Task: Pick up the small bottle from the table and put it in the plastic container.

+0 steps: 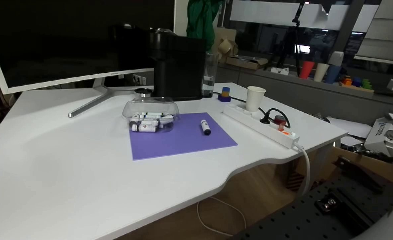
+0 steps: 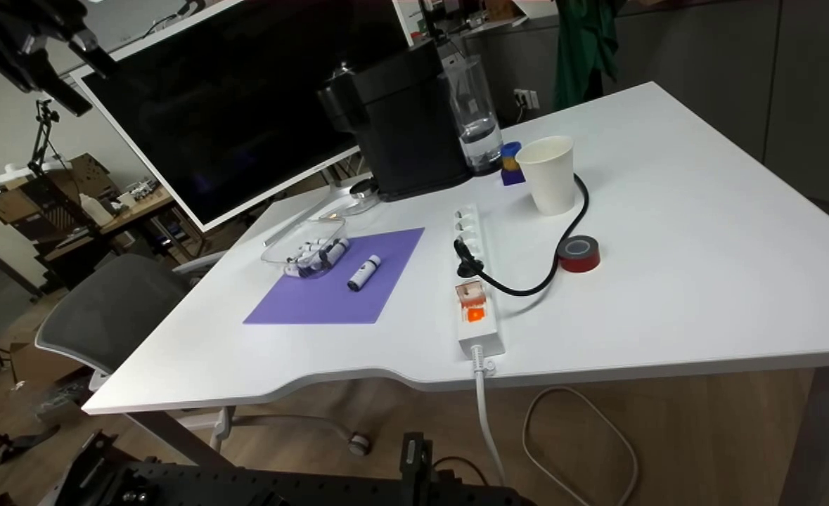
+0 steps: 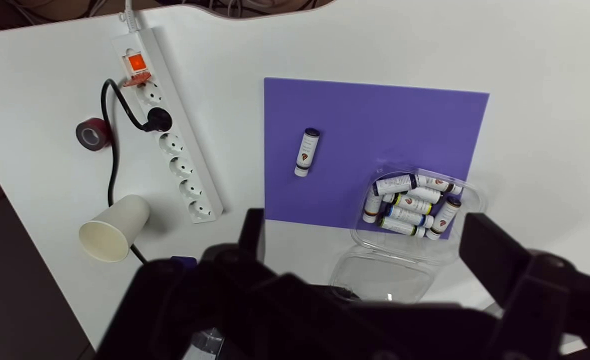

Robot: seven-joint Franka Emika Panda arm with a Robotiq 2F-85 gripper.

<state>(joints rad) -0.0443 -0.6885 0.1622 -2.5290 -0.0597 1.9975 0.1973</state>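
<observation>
The small bottle [image 3: 307,153], white-labelled with one dark end and a pale cap, lies on its side on a purple sheet [image 3: 335,115]. Both exterior views show this bottle [image 1: 205,126] [image 2: 365,272] apart from everything else on the sheet. The plastic container [image 3: 479,197] is clear, with its lid [image 3: 382,277] folded back; several similar bottles are heaped inside. It rests partly on the sheet, partly on the white table [image 1: 83,173]. High above the table, my gripper [image 2: 91,88] hangs in an exterior view. In the wrist view the gripper [image 3: 362,217] has wide-spread fingers with nothing between them.
A white power strip [image 2: 476,327] with a black plug and cable lies beside the sheet. Near it are a paper cup [image 2: 548,176], red tape [image 2: 579,254] and stacked blocks [image 1: 225,95]. A black machine [image 1: 181,66] and a large monitor [image 1: 66,40] stand behind.
</observation>
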